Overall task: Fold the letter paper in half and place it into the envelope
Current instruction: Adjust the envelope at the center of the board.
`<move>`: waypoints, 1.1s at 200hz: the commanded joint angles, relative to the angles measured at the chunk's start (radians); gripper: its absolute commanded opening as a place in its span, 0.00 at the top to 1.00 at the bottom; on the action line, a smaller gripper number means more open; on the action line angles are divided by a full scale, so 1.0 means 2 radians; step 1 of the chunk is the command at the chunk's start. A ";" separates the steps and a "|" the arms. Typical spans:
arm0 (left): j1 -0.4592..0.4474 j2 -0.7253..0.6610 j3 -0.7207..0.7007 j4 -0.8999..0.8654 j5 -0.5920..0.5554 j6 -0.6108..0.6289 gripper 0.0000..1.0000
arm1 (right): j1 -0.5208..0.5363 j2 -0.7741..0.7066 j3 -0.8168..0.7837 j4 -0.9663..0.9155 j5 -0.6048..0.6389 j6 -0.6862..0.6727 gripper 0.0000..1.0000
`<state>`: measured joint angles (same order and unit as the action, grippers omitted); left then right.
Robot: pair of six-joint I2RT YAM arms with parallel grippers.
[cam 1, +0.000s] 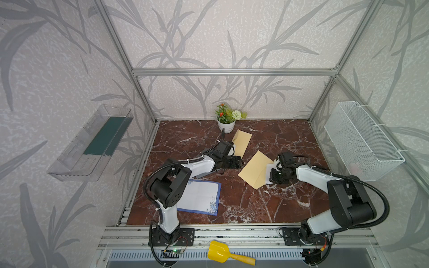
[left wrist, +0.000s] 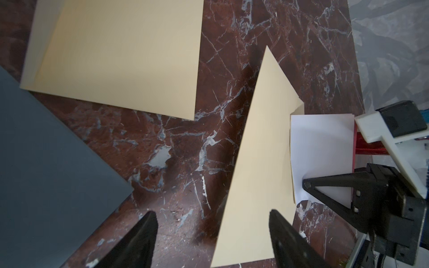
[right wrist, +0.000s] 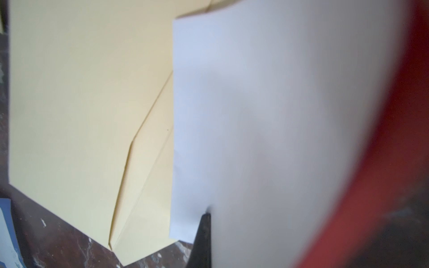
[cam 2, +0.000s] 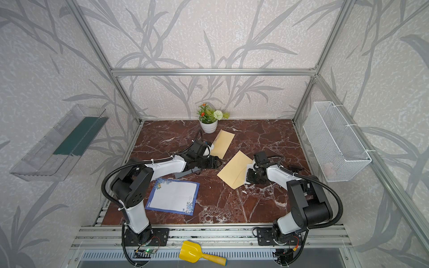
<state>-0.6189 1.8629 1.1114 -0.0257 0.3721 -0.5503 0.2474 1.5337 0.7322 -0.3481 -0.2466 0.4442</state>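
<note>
Presently clamping the folded letter paper (left wrist: 322,148) in the right end effector (left wrist: 307,186), jaws together on the rear part of the sheet. Just ahead of this end effector, touching the mouth of the near envelope (left wrist: 262,150) with the leading edge; cannot tell whether already under the flap or only against it. Hovering with the left end effector (left wrist: 212,215) above the envelope edge nearest to it, jaws apart, gripping nothing.

Possibly going wrong as follows. Could push the whole envelope away over the smooth tabletop (cam 1: 255,204) instead of entering, because not pinned by anything. Could buckle or reopen the fold if driven against a closed flap. Could also pinch both envelope walls together, and so shut the mouth, if closing the left end effector too deep.

Concerning containers: near envelope, between both end effectors, holding at most the paper's edge. Second envelope (left wrist: 120,53), beyond the left end effector, flat, inside not visible. White wire basket (cam 1: 357,139), on the wall far outward of the right end effector, contents too faint to name. Clear wall bin (cam 1: 69,160), far outward of the left end effector, with a dark green flat piece inside. White flower pot (cam 1: 225,127), beyond the left end effector, with artificial plants.
</note>
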 commanded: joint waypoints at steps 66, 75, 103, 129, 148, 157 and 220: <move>-0.011 0.034 -0.006 0.023 0.030 -0.026 0.33 | 0.000 0.080 0.096 -0.008 -0.003 -0.071 1.00; -0.012 0.034 -0.010 0.028 0.036 -0.032 0.35 | 0.000 0.084 0.106 -0.011 -0.003 -0.078 1.00; -0.017 0.028 -0.021 0.045 0.049 -0.051 0.40 | 0.001 0.112 0.128 -0.016 -0.006 -0.093 1.00; -0.032 0.018 -0.032 0.054 0.052 -0.067 0.46 | 0.001 0.125 0.152 -0.018 -0.002 -0.096 1.00; -0.043 0.012 -0.041 0.064 0.050 -0.082 0.49 | 0.001 0.137 0.175 -0.023 0.004 -0.095 1.00; -0.049 0.010 -0.046 0.074 0.049 -0.092 0.50 | 0.001 0.146 0.187 -0.026 0.005 -0.093 1.00; -0.098 0.035 -0.046 0.128 0.043 -0.148 0.53 | 0.033 0.197 0.243 -0.033 -0.004 -0.103 1.00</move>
<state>-0.7933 1.9171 1.0222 0.1730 0.4656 -0.7864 0.2783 1.8969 1.1805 -0.3729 -0.2501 0.2642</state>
